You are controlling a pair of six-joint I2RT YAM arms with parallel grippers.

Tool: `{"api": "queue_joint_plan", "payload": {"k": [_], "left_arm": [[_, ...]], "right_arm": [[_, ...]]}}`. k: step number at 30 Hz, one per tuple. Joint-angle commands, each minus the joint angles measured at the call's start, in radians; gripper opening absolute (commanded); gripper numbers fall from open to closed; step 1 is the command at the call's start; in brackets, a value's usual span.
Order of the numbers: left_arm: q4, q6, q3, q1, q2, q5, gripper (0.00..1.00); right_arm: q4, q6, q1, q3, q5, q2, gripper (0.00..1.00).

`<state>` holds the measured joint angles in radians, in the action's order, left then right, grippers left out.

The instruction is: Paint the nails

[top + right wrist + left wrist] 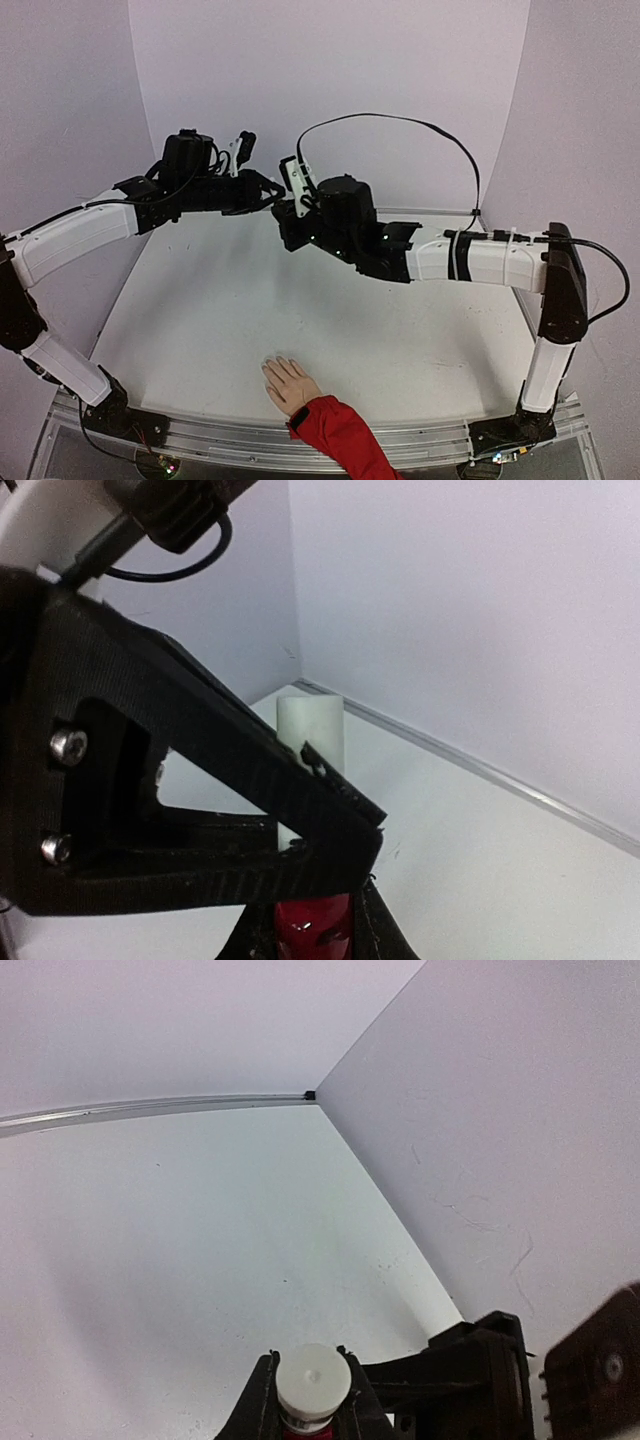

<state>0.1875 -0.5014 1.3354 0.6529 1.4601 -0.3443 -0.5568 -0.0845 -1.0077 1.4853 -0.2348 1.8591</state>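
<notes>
So both arms are up at the back of the worktop (330, 310), nose to nose, sharing the little polish bottle (310, 925). The left jaws look clamped around its white cap (313, 1382). The right jaws seem closed on the red body, though the right wrist view crops most of that. It looks like the cap isn't off yet, just my guess.

The mannequin hand (290, 383) is nowhere near them. It lies flat at the near edge, well apart from both jaws and pretty much straight back towards the arm bases. The fingers point away to the back-left, and the red sleeve (340, 435) trails off near-right, so that's the long axis. The nails (271, 366) are too tiny to tell if any are painted. The hand sits roughly between the bases, maybe a touch closer to the left arm (70, 240). Whichever arm ends up with the brush has to swing down and back along those fingers.
</notes>
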Motion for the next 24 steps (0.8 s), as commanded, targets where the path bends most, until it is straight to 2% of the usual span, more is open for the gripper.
{"api": "queue_joint_plan", "payload": {"k": [1, 6, 7, 8, 10, 11, 13, 16, 19, 22, 24], "left_arm": [[0.101, -0.045, 0.096, 0.020, -0.008, 0.118, 0.00], [0.100, -0.047, 0.112, 0.019, 0.002, 0.076, 0.00], [0.101, -0.043, 0.114, 0.019, 0.000, 0.061, 0.02], [0.101, -0.039, 0.115, 0.019, -0.003, 0.048, 0.13], [0.095, -0.032, 0.114, 0.018, -0.013, 0.032, 0.49], [0.085, -0.026, 0.110, 0.016, -0.020, 0.012, 0.62], [0.048, -0.014, 0.096, 0.011, -0.037, -0.029, 0.75], [0.002, -0.009, 0.077, -0.002, -0.062, -0.115, 0.85], [-0.075, -0.024, 0.077, -0.017, -0.054, -0.282, 0.93], [-0.130, -0.041, 0.097, -0.019, -0.033, -0.405, 0.96], [-0.158, -0.049, 0.103, -0.019, -0.021, -0.456, 0.94]], "right_arm": [[-0.082, 0.189, -0.001, 0.088, -0.451, 0.046, 0.00], [-0.087, 0.181, 0.007, 0.086, -0.247, 0.034, 0.00], [-0.088, 0.169, 0.017, 0.072, -0.160, 0.020, 0.00], [-0.088, 0.152, 0.032, 0.053, -0.072, 0.002, 0.00], [-0.078, 0.114, 0.076, 0.016, 0.146, -0.034, 0.00], [-0.074, 0.096, 0.102, -0.001, 0.263, -0.054, 0.00], [-0.074, 0.015, 0.165, -0.030, 0.487, -0.085, 0.00], [-0.071, -0.071, 0.237, -0.046, 0.812, -0.116, 0.00], [-0.125, -0.220, 0.290, -0.036, 1.109, -0.109, 0.00], [-0.274, -0.386, 0.300, -0.017, 1.370, -0.079, 0.00], [-0.438, -0.526, 0.300, -0.031, 1.432, -0.064, 0.00]]}}
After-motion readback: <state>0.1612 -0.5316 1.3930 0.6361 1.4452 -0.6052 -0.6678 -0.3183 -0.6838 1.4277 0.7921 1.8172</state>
